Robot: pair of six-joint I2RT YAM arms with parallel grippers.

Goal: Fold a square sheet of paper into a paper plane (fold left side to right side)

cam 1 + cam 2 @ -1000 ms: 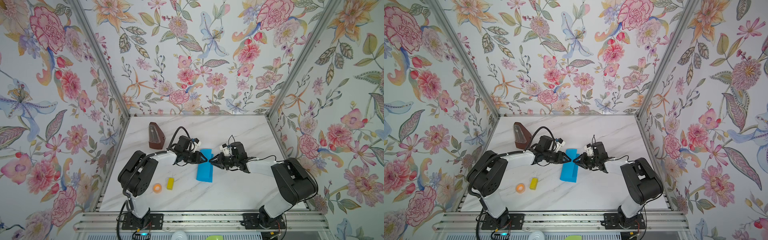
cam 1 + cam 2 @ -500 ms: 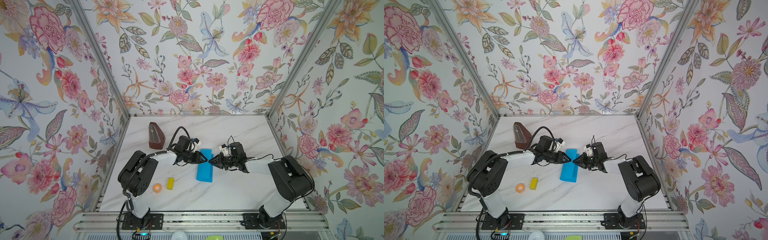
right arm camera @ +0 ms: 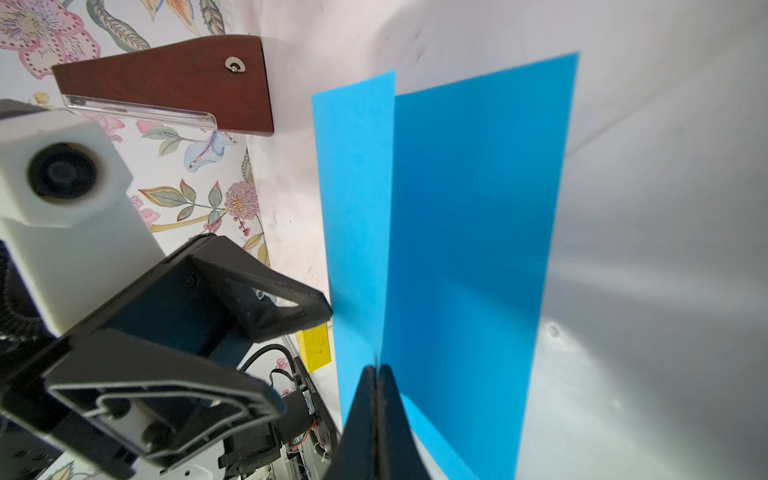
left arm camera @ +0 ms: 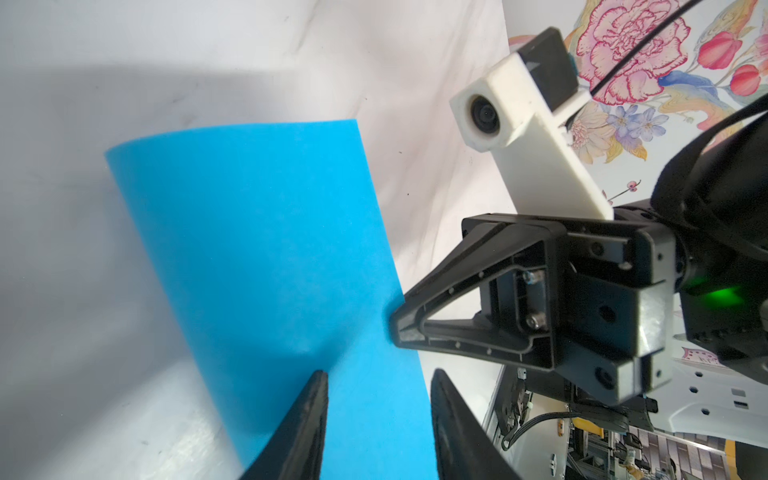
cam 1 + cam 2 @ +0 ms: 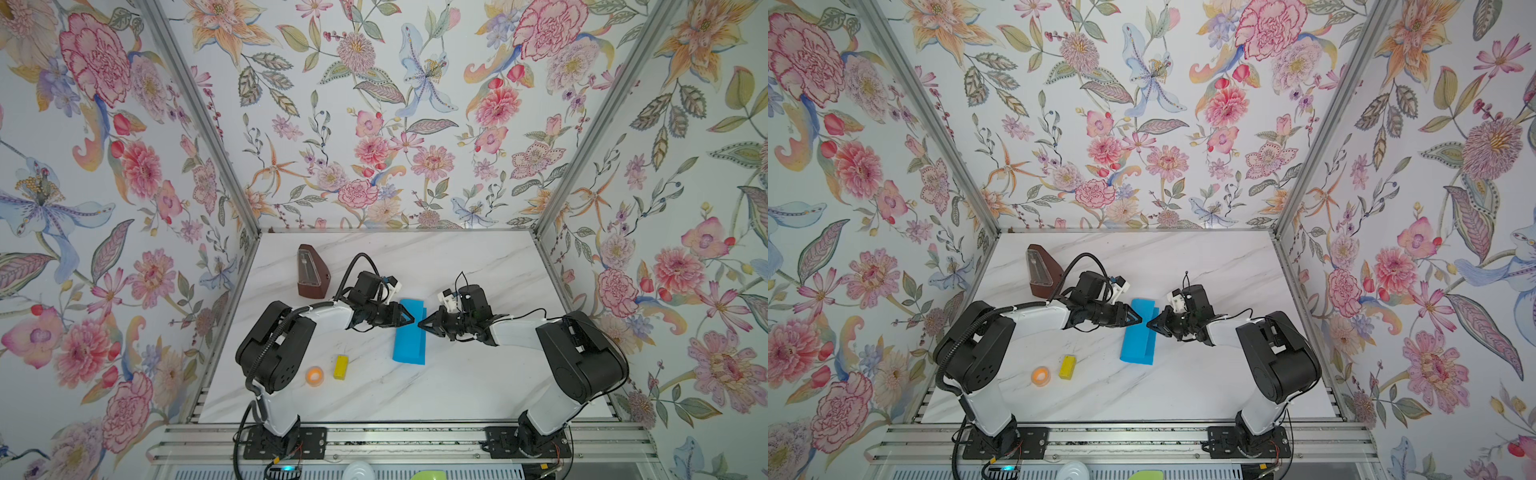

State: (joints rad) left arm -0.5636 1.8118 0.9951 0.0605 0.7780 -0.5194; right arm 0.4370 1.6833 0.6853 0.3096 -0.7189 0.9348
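Both my arms lie low over the table (image 5: 457, 386), forearms reaching inward, tips facing each other across the square sheet of paper (image 5: 409, 345), which lies mid-table as a narrow doubled rectangle. Left fingers (image 5: 406, 319) spread, tips over its left edge, holding nothing. Right fingers (image 3: 377, 376) pressed together at the top layer's free edge; whether paper is nipped, cannot tell.
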